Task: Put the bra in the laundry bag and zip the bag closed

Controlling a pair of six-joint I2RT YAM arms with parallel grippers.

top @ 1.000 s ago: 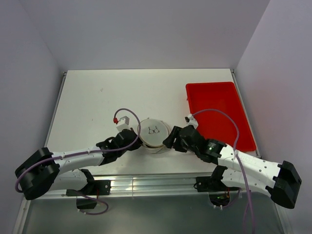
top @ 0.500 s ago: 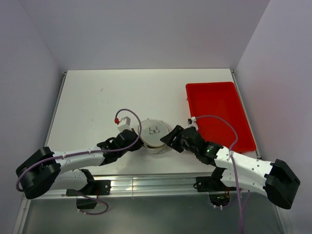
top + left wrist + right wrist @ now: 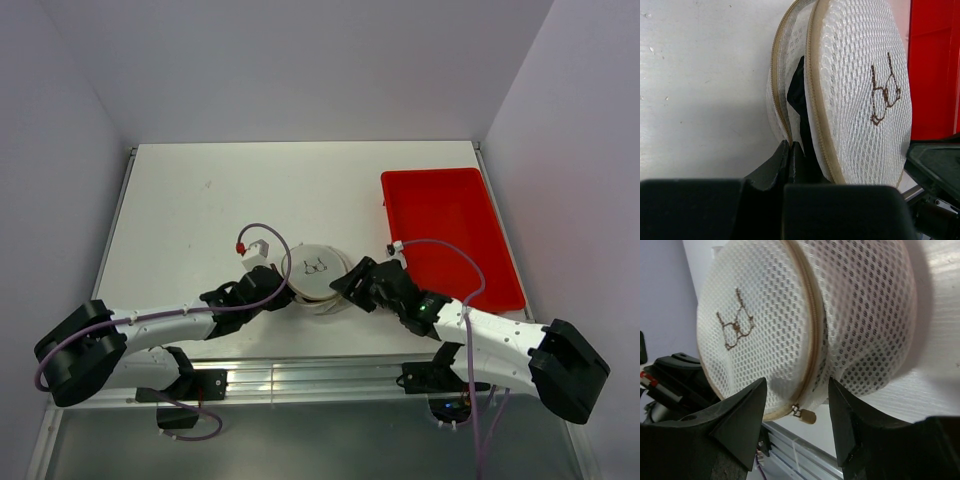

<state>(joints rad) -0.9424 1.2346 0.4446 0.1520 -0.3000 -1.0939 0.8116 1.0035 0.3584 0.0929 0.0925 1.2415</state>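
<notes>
While left fingers (image 3: 774, 169) pinch its rim (image 3: 774, 75), the laundry bag (image 3: 860, 100) gapes, right fingers (image 3: 740, 415) apart.

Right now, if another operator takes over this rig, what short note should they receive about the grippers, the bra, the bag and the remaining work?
The left gripper is shut on the zipper edge of the laundry bag.
The right gripper is open, with one jaw on each side of the zipper pull, not gripping it.
The bra is inside the bag and shows through the gap.
Done: the bra is in.
Left: the zipper is open on the left gripper's side; grip the pull and close it.
</notes>
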